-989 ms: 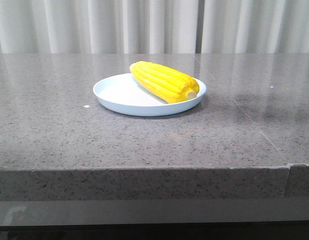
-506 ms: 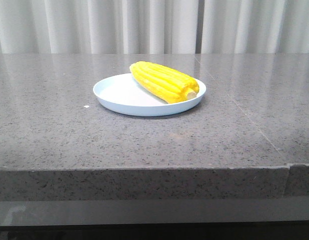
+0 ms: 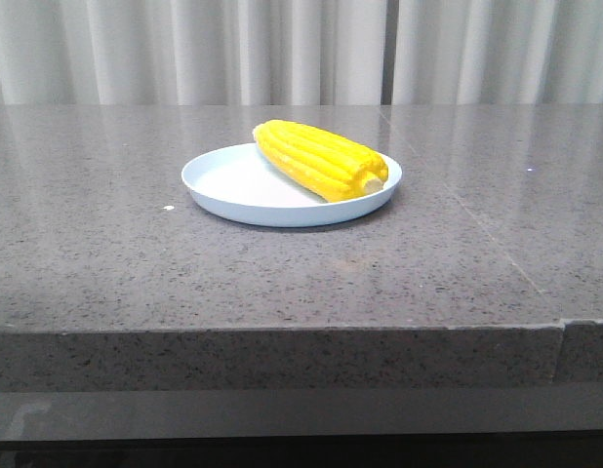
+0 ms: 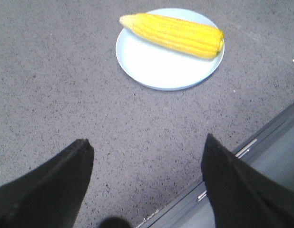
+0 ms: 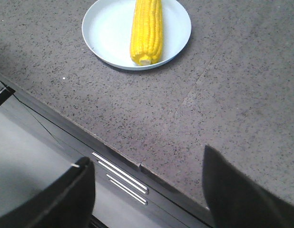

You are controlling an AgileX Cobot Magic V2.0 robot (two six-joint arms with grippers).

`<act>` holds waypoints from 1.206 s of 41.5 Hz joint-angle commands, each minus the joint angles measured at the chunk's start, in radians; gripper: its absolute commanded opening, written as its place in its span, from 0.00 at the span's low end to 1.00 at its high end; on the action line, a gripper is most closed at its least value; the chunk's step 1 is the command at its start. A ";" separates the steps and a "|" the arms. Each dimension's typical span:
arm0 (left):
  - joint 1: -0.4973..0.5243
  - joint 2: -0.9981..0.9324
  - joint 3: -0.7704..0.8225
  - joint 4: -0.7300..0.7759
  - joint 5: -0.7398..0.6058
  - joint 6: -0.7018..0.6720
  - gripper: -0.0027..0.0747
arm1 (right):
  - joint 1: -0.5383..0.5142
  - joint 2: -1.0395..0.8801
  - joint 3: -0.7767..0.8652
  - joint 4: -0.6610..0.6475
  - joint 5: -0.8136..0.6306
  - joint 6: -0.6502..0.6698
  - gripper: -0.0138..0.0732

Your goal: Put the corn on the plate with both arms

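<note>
1. The corn (image 3: 319,159) lies on its side on the plate (image 3: 233,182), across the plate's right-hand half as the front view shows it, with the pale stub end near the right rim and the tapered tip over the far rim.
2. The plate sits on the grey speckled surface (image 3: 106,253), about mid-way across and well back from the front edge. White curtains (image 3: 184,49) hang behind.
3. The left gripper (image 4: 144,149) hangs near the front edge of the surface, well apart from the plate. Its 2 fingers (image 4: 52,185) stand wide apart with nothing between them.
4. The right gripper (image 5: 147,164) hangs over the front edge, also well clear of the plate. Its fingers (image 5: 242,190) are likewise spread wide and empty.
5. Neither arm shows in the front view, so both seem pulled back toward the robot.
6. Judging from this, the placing looks done: the corn rests on the plate and nothing touches it. The step in hand is most likely the retreat to rest.
7. To do that well, keep both grippers high and away from the plate so no finger clips the rim or nudges the corn.
8. The corn is round and could roll if the plate is jolted, so any arm travel should be smooth and directed away from the plate.
9. Keeping the grippers wide is sensible; closing them gains nothing here.
</note>
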 commanded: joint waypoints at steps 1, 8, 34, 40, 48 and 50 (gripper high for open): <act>-0.008 0.000 -0.024 -0.008 -0.077 -0.009 0.65 | 0.000 -0.002 -0.023 -0.004 -0.070 -0.001 0.58; -0.008 0.000 -0.024 -0.008 -0.069 -0.009 0.51 | 0.000 -0.002 -0.023 -0.004 -0.072 -0.001 0.30; -0.008 0.000 -0.024 -0.008 -0.069 -0.009 0.01 | 0.000 -0.002 -0.023 -0.001 -0.077 -0.001 0.08; -0.008 0.000 -0.024 -0.008 -0.071 -0.009 0.01 | 0.000 -0.002 -0.023 -0.001 -0.077 -0.001 0.08; 0.017 -0.037 -0.022 -0.008 -0.069 -0.009 0.01 | 0.000 -0.002 -0.023 -0.001 -0.077 -0.001 0.08; 0.038 -0.049 -0.022 -0.008 -0.069 -0.009 0.01 | 0.000 -0.002 -0.023 -0.001 -0.077 -0.001 0.08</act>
